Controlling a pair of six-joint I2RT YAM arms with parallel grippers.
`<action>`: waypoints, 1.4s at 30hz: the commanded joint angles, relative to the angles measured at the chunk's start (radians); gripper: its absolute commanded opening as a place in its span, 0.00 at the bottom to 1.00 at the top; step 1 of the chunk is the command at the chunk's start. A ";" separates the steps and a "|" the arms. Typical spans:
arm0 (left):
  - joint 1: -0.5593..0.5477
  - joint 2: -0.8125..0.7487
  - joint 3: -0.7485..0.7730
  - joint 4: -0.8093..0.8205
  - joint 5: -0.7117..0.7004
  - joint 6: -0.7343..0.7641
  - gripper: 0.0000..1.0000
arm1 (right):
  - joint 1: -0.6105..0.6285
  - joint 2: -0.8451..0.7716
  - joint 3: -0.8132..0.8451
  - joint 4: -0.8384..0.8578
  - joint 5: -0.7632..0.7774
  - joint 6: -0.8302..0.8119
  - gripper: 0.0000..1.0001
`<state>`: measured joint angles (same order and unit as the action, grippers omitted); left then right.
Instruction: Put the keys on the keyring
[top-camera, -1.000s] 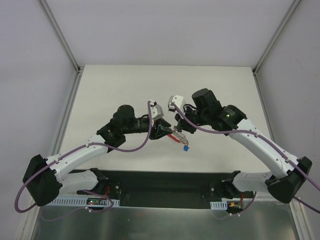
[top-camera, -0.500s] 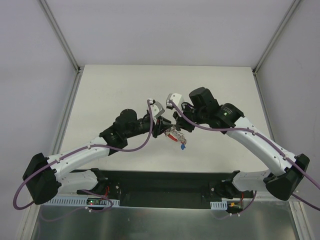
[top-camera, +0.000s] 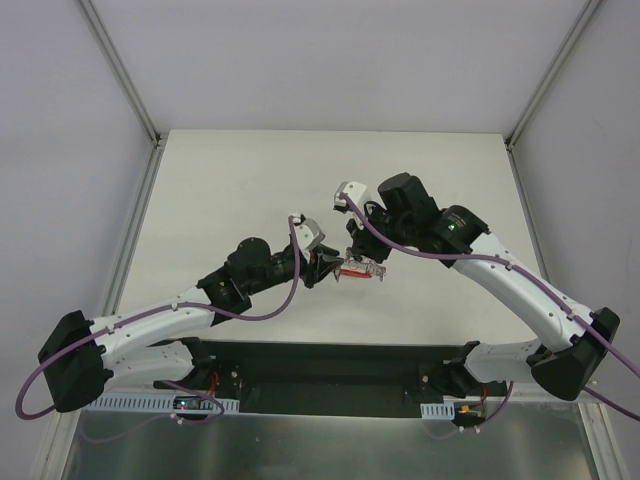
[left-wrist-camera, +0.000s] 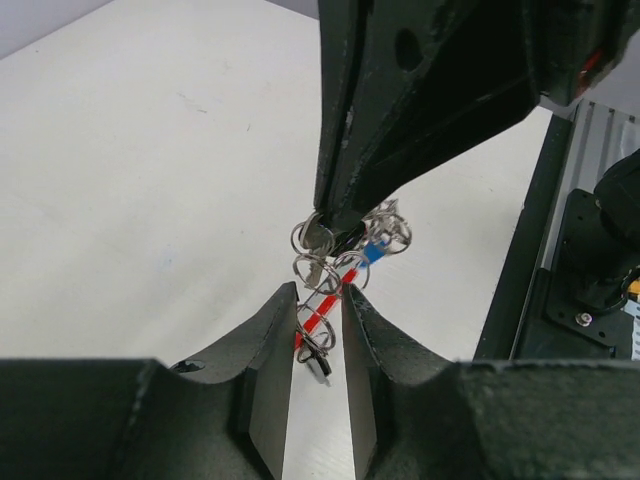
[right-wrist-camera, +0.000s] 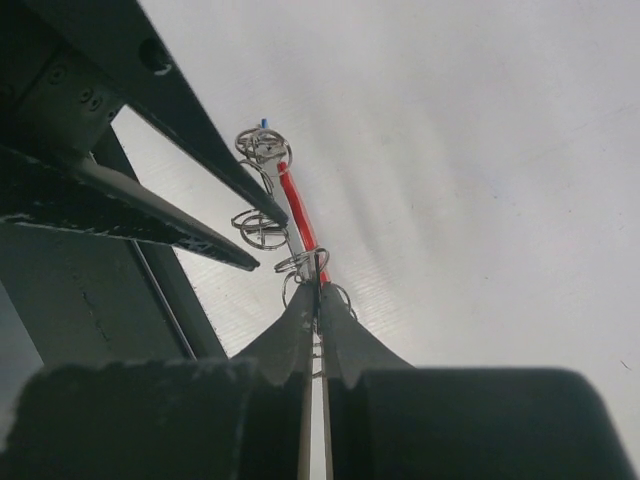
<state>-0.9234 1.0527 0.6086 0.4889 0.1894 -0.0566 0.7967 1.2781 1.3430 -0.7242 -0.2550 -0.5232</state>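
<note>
Keyring (left-wrist-camera: 335, 280) bunch held up in mid-air, slanting.
I see its straight red tag (left-wrist-camera: 320, 308) running through silvery rings, a blue-headed key (left-wrist-camera: 376, 253) at the upper end and something dark, maybe a black-headed key (left-wrist-camera: 318, 360), lowest.

Bright, even overhead light — soft shadows, wrist views blurred up close.

Seen from above, the keyring (top-camera: 360, 270) is too small to tell ring from chain.
</note>
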 joint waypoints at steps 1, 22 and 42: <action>-0.028 -0.054 -0.021 0.076 -0.044 0.009 0.26 | 0.006 -0.011 0.058 0.014 0.045 0.051 0.01; -0.060 0.018 0.026 0.094 -0.044 0.047 0.25 | 0.022 -0.006 0.056 0.012 0.089 0.121 0.01; -0.058 0.095 0.052 0.142 -0.119 0.138 0.28 | 0.027 -0.016 0.047 0.017 0.066 0.118 0.01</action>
<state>-0.9756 1.1385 0.6186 0.5694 0.1020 0.0425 0.8162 1.2785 1.3483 -0.7315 -0.1764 -0.4221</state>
